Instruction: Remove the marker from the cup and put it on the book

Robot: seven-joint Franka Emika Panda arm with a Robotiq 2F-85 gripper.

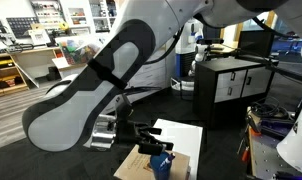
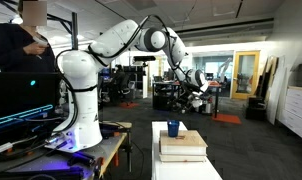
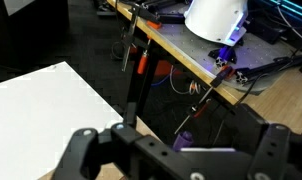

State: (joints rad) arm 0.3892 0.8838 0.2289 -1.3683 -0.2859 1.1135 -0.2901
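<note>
Wrist view: black claw (image 3: 178,152) released, fingers spread | exterior view: small dark-blue round cup (image 2: 173,128) upright on pale flat book (image 2: 189,141), lower centre

white glossy arm (image 2: 119,40) of rounded links, dark bands at the joints; black, blocky claw (image 3: 176,160).

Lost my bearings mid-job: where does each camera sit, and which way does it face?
An exterior view: close beside the arm, looking past it at the cup.
An exterior view: far back, facing the whole arm.
Wrist view: behind the open gripper, facing the robot base.
Shared: both exterior views show the cup.
</note>
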